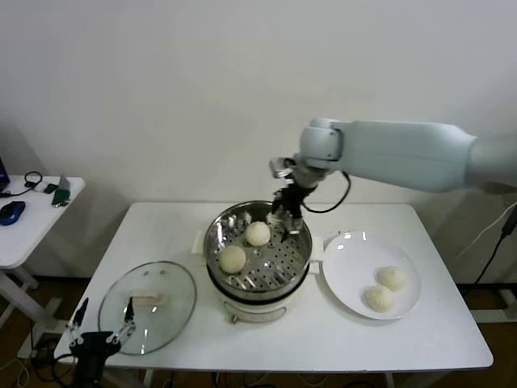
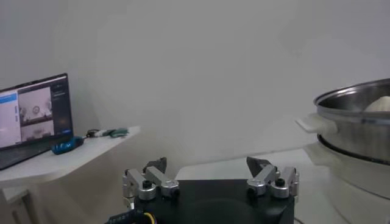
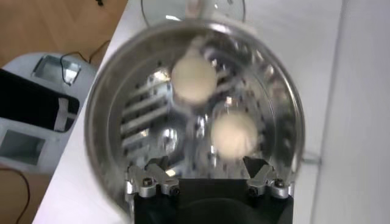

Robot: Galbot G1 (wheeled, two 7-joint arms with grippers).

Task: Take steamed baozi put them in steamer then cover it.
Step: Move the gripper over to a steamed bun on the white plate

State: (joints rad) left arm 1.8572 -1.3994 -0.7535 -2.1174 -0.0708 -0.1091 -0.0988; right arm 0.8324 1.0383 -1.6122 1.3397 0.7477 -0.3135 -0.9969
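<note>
While two steamed baozi [image 1: 245, 246] already lie on the perforated tray inside the steamer [image 1: 216, 229], two other buns [image 1: 386, 288] wait on the white plate [image 1: 346, 267] at the robot's right, so I judge the task about half done. The right gripper [image 1: 287, 212] hangs over the far rim of the steamer with its fingers apart and nothing between them; one bun sits just below it. The left gripper [image 1: 102, 322] is parked low at the near left edge of the table, also spread wide and empty. The cover [image 1: 148, 305] lies flat on the white table [image 1: 404, 347] just left of the steamer, not yet placed. What remains: the two buns, then the lid. Behind is a plain white wall, and a small side table [image 1: 32, 218] with a mouse and cables stands at the left.
</note>
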